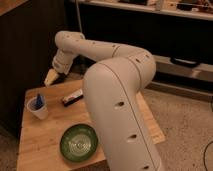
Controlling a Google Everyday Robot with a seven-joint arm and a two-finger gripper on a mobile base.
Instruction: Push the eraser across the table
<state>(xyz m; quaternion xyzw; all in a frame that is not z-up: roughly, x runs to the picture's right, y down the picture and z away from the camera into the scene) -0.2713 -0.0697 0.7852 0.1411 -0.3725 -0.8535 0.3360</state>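
Note:
The eraser (72,98), a small flat dark block with a whitish top strip, lies on the light wooden table (45,140) near its far middle, right beside my white arm. My gripper (50,78) hangs over the table's far left corner, up and to the left of the eraser and apart from it. Its pale fingertips point down and left.
A white cup (38,108) with a blue item in it stands at the table's left. A green plate (79,143) lies near the front edge. My bulky arm (120,110) covers the table's right side. A dark shelving unit (150,30) stands behind.

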